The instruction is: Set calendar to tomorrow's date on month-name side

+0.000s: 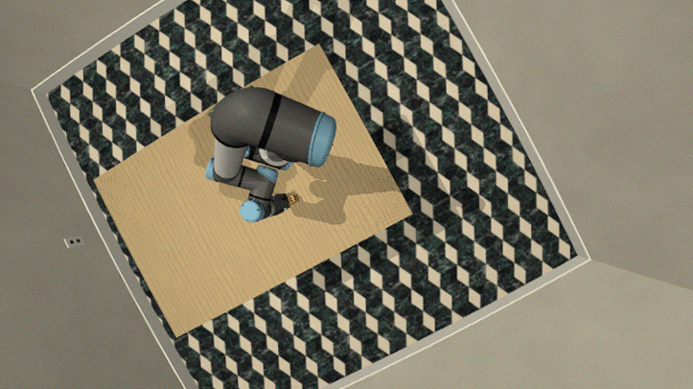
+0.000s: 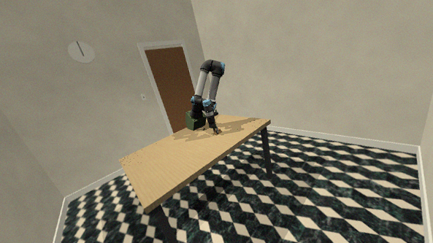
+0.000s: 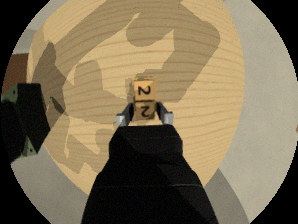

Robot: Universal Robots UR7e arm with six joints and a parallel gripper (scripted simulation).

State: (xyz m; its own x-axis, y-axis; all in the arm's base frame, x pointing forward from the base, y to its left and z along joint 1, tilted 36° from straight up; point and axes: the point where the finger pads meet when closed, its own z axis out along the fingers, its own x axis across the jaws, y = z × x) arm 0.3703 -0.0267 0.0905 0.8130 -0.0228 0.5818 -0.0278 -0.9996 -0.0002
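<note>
The calendar (image 1: 293, 197) is a small wooden thing on the table, just past my wrist. In the wrist view I see its two cubes one behind the other. The far cube (image 3: 143, 88) and the near cube (image 3: 147, 111) each show a face with a 2 that looks turned sideways. My gripper (image 3: 145, 107) (image 1: 286, 200) is open and low over the calendar. Its two fingertips stand left and right of the near cube without clamping it. The tray and the month's name are too small to make out.
The wooden table (image 1: 186, 260) (image 2: 170, 164) carries the arm's dark green base block (image 2: 193, 120) (image 3: 20, 123) at the back. The arm folds over the calendar and shades that part of the table. The table's right edge is not far beyond the calendar.
</note>
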